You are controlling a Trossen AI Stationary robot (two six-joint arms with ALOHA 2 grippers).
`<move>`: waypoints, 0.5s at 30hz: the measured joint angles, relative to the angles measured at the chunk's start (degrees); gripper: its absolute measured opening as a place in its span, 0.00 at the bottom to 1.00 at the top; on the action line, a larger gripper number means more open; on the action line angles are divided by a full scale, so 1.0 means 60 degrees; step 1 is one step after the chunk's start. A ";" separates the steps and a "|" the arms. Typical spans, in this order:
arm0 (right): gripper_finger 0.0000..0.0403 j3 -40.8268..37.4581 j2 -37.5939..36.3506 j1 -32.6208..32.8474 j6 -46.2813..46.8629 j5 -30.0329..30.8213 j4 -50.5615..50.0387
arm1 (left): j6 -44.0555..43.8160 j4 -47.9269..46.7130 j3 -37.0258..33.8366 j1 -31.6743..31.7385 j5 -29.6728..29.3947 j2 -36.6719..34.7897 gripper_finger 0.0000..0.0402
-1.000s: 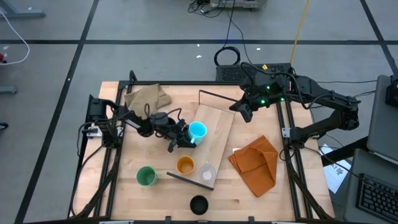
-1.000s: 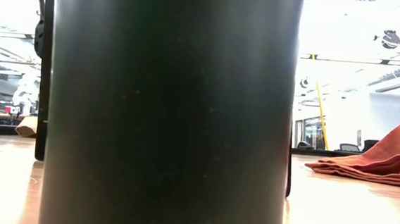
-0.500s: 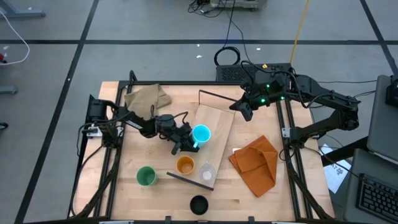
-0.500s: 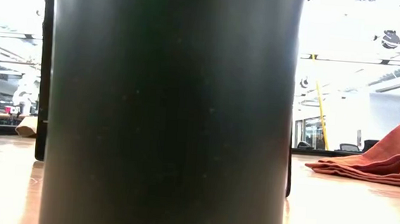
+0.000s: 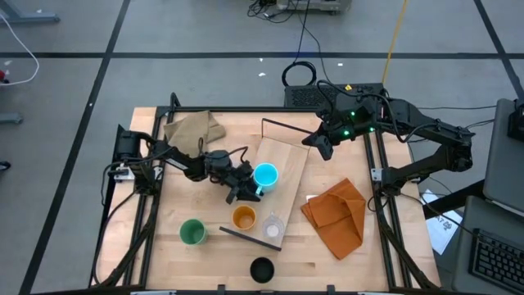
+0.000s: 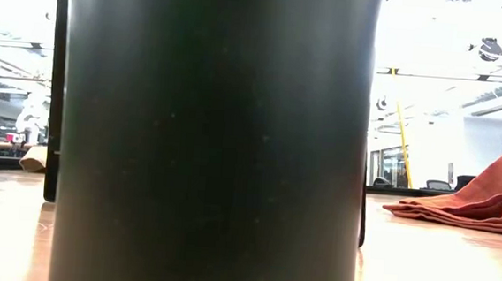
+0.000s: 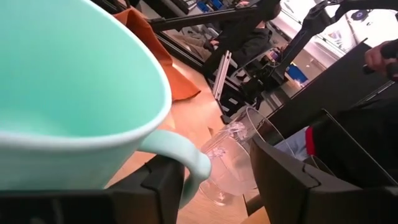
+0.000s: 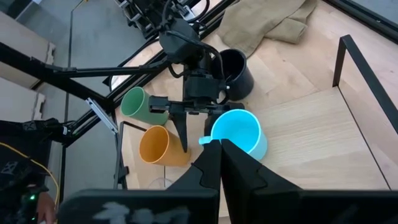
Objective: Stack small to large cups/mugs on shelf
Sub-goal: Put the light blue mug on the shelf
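- Three cups on shelf (image 5: 282, 176): light-blue mug (image 5: 264, 175) mid-board, orange cup (image 5: 244, 218) and clear cup (image 5: 273, 226) at its near end.
- Left gripper (image 5: 248, 191) parted around the mug's handle; right gripper (image 5: 322, 147) clenched, empty, at shelf's far end.
- Green cup (image 5: 192, 232), black cup (image 5: 261, 269), navy mug (image 8: 237, 70) left on table.

Bright, even overhead light; black cup (image 6: 211, 138) fills low view; near mug (image 7: 68, 87) blurred.

A robotics lab is being shown: a framed light-wood bench (image 5: 176, 260), grey taped concrete floor (image 5: 205, 33), trailing black cables (image 5: 304, 37).
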 joint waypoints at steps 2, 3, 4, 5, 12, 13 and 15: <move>0.00 0.0000 0.0000 0.0000 -0.0014 -0.0002 0.0000 | -0.0080 -0.0026 0.0000 0.0000 0.0039 0.0000 0.45; 0.00 0.0000 0.0000 0.0000 -0.0014 -0.0002 0.0000 | -0.0140 -0.0045 0.0000 0.0000 0.0112 0.0000 0.45; 0.00 0.0000 0.0000 0.0000 -0.0018 -0.0002 0.0000 | -0.0146 -0.0053 0.0000 0.0000 0.0167 0.0000 0.45; 0.00 0.0000 0.0000 0.0000 -0.0021 -0.0002 0.0000 | -0.0162 -0.0055 0.0000 0.0000 0.0186 0.0000 0.45; 0.00 0.0000 0.0000 0.0000 -0.0127 -0.0161 0.0000 | -0.0455 -0.0495 0.0000 -0.0001 0.0496 -0.0007 0.45; 0.00 0.0000 0.0000 0.0000 -0.0131 -0.0207 0.0000 | -0.0456 -0.0565 0.0000 -0.0002 0.0506 -0.0007 0.45; 0.00 0.0000 0.0000 0.0000 -0.0135 -0.0220 0.0000 | -0.0456 -0.0627 0.0000 0.0000 0.0508 -0.0007 0.45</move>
